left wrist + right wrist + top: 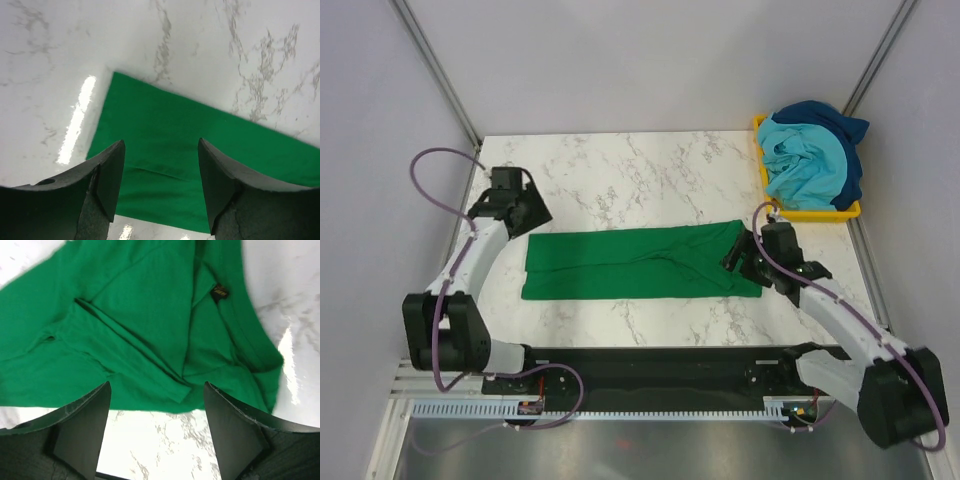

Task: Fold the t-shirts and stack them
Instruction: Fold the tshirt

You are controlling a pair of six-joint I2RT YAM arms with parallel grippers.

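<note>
- Shirt [640,262], green: long folded strip at centre of surface [620,170], collar end right.
- Left end effector [160,165], right end effector [157,410]: both wide open, empty, above opposite ends.
- Step: crosswise fold, probably; next, grip one end.

My left arm [478,252] and right arm [845,325] wore white shells, black joints, looping mauve cables [415,168]; fingers [107,180] matte black

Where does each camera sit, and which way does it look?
Top external: above and behind, looking down on the table, green shirt and bin; both arms show.
Left wrist: on the left wrist, looking down at the shirt's plain end; open left gripper shows.
Right wrist: on the right wrist, looking down at the collar end; open right gripper shows.
Shared: all three see the shirt.
</note>
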